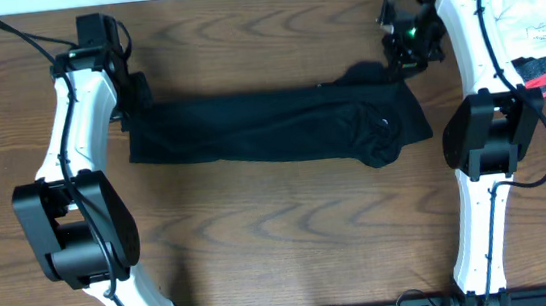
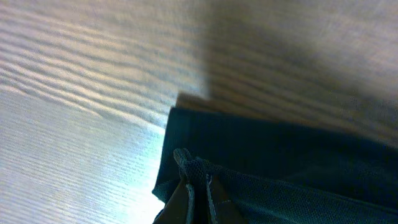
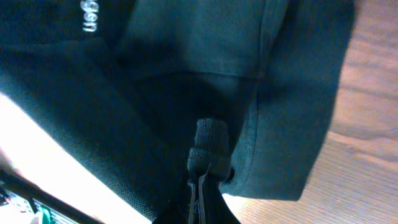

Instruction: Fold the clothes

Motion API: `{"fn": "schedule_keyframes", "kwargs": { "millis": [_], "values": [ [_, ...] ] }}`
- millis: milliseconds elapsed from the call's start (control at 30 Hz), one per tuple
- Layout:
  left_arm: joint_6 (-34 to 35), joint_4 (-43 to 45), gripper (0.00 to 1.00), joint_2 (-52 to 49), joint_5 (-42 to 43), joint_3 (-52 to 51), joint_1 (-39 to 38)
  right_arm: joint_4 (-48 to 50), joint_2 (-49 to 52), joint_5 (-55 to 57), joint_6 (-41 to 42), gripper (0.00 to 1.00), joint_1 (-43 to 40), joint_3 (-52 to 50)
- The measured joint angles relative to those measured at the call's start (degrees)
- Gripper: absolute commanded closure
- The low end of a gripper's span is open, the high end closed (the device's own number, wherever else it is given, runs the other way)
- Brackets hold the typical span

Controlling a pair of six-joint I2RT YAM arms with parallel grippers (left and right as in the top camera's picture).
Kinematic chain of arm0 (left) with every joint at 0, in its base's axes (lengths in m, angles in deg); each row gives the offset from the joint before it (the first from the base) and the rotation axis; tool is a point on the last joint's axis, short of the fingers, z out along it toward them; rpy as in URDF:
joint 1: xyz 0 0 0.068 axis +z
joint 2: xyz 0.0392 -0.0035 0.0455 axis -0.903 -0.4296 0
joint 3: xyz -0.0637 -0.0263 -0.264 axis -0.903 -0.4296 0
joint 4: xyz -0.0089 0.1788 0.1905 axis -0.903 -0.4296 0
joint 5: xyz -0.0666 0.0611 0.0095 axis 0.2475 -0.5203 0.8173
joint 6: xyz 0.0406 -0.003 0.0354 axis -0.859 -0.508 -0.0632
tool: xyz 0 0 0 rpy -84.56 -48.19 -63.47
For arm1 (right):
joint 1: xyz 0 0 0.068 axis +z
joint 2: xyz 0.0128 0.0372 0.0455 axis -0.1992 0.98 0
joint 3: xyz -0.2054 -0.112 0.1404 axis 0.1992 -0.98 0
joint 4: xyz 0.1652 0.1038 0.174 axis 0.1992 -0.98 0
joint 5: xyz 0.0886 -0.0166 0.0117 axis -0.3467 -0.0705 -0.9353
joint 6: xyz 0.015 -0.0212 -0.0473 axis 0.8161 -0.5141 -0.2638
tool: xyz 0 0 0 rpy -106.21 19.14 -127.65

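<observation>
The wooden table (image 1: pixel 282 243) carries the garment (image 1: pixel 270 123), a black piece lying as a long folded band across the upper middle. Its left end is straight-edged. Its right end is bunched into a rumpled lump with a flap rising toward the far edge.

The left arm (image 1: pixel 77 152) stands beside the garment's left end and the right arm (image 1: pixel 484 102) beside its right end. Each reaches over a far corner of the cloth and hides that corner in the overhead view. Beyond the right arm, away from the garment, a pile (image 1: pixel 540 7) of pale clothes with a red piece is cut off by the frame edge.

The left gripper (image 2: pixel 198 185) has its fingers drawn almost together on the garment's edge, a small tuft of cloth pinched at the tips. The fold below it is dark and hard to read.

The right gripper (image 3: pixel 200 180) is pressed closed on a raised fold of the garment, and a nub of fabric sticks up above the tips. Much of that view is black cloth with a seam running down it, and bare wood shows at the right.

White lettering (image 3: pixel 89 18) on the cloth is cut off and unreadable.
</observation>
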Motion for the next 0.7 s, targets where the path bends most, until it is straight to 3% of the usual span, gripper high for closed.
{"fn": "schedule_keyframes", "kwargs": {
  "millis": [300, 533, 700],
  "values": [
    [0.00, 2.73, 0.93, -2.62, 0.00, -4.24, 0.00, 5.49, 0.00, 0.76, 0.13, 0.98, 0.00, -11.63],
    [-0.44, 2.60, 0.49, -3.56, -0.48, -4.33, 0.13, 5.49, 0.00, 1.70, 0.33, 0.78, -0.02, -13.73],
    [-0.17, 0.87, 0.45, -3.56, -3.02, -4.33, 0.57, 5.25, 0.00, 2.86, 0.11, 0.73, -0.61, -13.73]
  ]
}}
